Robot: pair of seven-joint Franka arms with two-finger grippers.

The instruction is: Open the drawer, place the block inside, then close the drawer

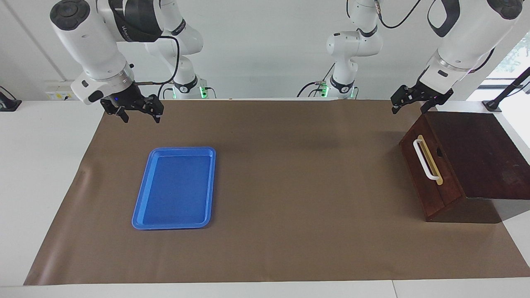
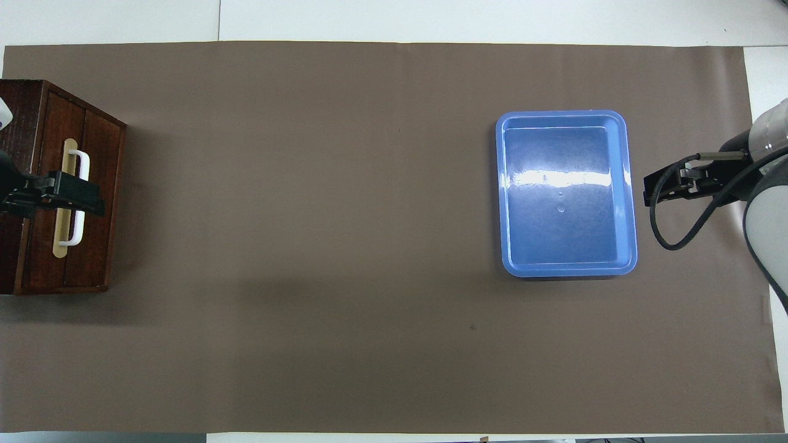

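The drawer [image 1: 432,182] is shut, its dark wood front and white bar handle [image 1: 425,159] facing the table's middle from the left arm's end; the overhead view shows the same drawer [image 2: 98,246]. My left gripper [image 1: 410,108] hangs open and empty over the box's upper corner nearest the robots, clear of the wood; from above, the left gripper [image 2: 55,192] crosses the handle [image 2: 80,166]. Over the mat beside the blue tray, my right gripper [image 1: 140,118] waits open and empty, also seen from above [image 2: 683,184]. The block is out of view.
A flat blue tray [image 1: 212,186] lies on the brown mat [image 1: 298,186] toward the right arm's end, with nothing in it; its rim [image 2: 631,203] is just short of the right gripper in the overhead view.
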